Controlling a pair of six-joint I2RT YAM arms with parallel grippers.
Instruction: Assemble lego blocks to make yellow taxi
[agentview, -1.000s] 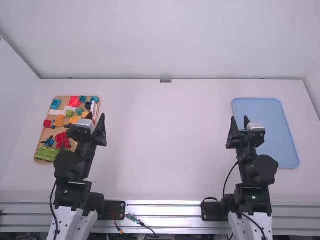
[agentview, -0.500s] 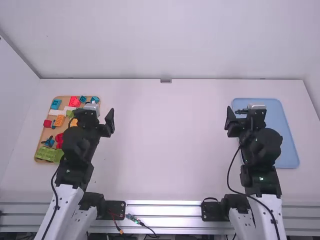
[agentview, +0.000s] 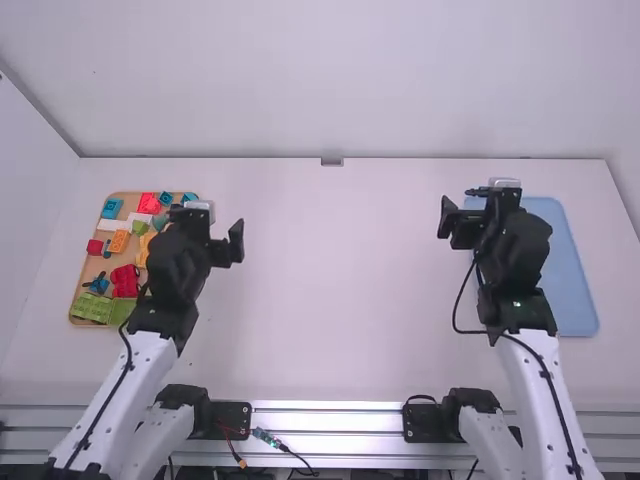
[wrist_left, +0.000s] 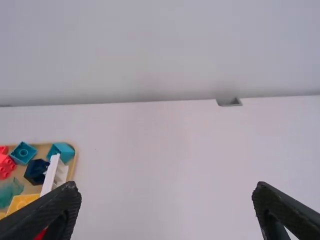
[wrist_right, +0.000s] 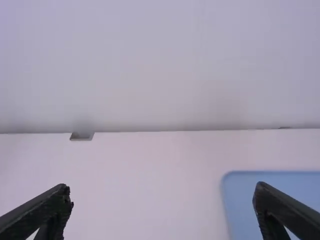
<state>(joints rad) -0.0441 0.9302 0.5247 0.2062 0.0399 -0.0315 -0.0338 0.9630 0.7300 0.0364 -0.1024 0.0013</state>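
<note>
Judging by reach, the left arm is nearer for any block pick. The left fingers (wrist_left: 50, 207) are spread wide with nothing held; same for the right fingers (wrist_right: 45, 207), which are posed near the blue tray (agentview: 575, 290). All visible blocks are piled in the wooden tray (agentview: 83, 270) at the counter's (agentview: 330, 280) left edge. From the left fingers, most of the pile lies leftward, tray long axis running near edge to far edge. The yellow block (agentview: 144, 250) is sat on the tray's right half, partly covered by the arm, so its long axis can't be told. The green plate (agentview: 92, 307) is laid at the tray's near-left corner. Probably a leftward shift is needed, then finger alignment across the block's short side. Nothing assembled yet.
</note>
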